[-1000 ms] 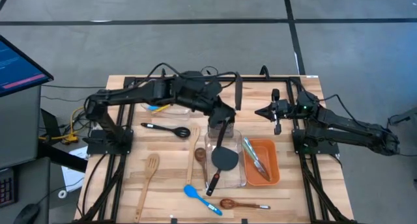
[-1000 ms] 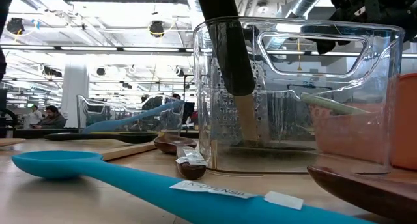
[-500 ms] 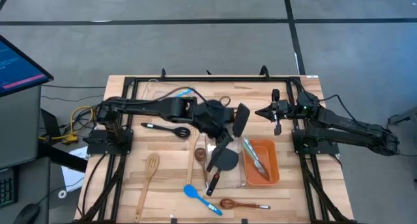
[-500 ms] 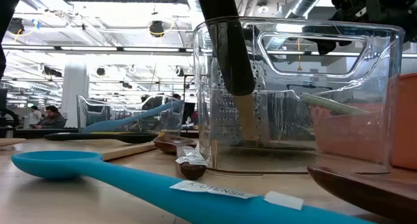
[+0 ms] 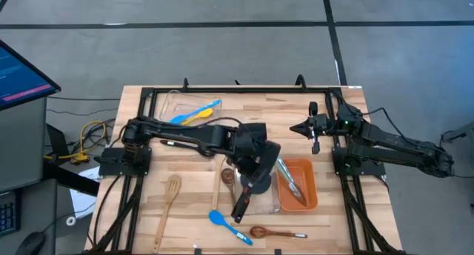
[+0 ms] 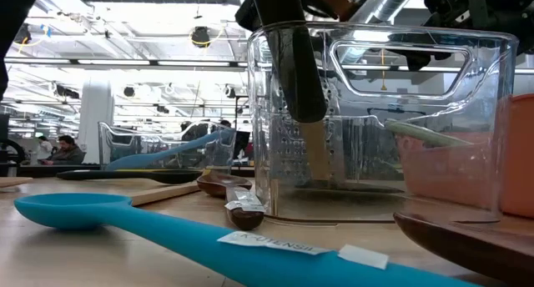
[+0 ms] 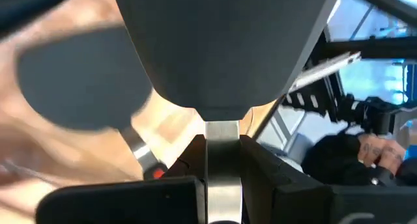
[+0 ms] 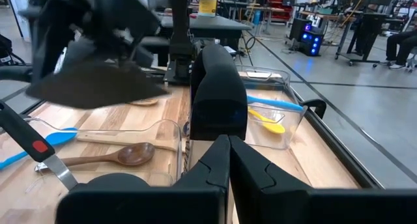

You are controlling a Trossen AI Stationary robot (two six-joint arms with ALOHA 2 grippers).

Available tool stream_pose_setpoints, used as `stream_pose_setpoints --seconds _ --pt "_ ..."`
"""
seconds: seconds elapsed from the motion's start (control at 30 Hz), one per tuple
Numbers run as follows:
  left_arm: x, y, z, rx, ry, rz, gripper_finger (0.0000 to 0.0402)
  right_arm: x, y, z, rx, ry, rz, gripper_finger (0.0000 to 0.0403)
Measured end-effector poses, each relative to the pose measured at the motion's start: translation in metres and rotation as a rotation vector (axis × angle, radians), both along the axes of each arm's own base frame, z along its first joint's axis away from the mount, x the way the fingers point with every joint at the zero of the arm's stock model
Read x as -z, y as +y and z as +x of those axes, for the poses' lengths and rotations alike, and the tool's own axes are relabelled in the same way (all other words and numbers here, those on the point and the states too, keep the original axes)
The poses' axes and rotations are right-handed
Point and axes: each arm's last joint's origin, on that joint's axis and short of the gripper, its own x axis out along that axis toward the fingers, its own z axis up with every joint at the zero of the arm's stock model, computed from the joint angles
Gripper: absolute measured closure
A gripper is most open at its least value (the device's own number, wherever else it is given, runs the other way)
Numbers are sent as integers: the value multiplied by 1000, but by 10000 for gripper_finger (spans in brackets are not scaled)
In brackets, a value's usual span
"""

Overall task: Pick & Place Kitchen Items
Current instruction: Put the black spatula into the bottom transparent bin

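Since a second ago, left arm has swung from table's far side to over the clear bin (image 5: 255, 182); left gripper (image 5: 261, 160) clamped on a black turner (image 7: 208, 48) above it. Another turner (image 5: 241, 203) leans in bin. Right gripper (image 5: 296, 127) closed, empty, parked by far right edge.

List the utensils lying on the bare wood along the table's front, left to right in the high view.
wooden slotted spatula → blue spoon → dark wooden spoon
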Motion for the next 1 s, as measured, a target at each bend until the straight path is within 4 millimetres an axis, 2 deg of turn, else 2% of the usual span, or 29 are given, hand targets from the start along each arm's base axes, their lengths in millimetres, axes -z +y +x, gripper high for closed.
stream_pose_setpoints --seconds 0.2,0.33,0.57,0.77,1.0 --pt "17 -16 4 13 88 -96 368 0 0 0 0 0 0 402" --pt "21 -23 0 -40 149 -139 367 0 0 0 0 0 0 402" --pt "39 -34 -10 -91 253 -167 363 0 0 0 0 2 0 402" --pt "56 -35 -15 -134 323 -177 361 0 0 0 0 3 1 402" --pt "59 -27 -12 -154 324 -215 361 0 0 0 0 3 1 402"
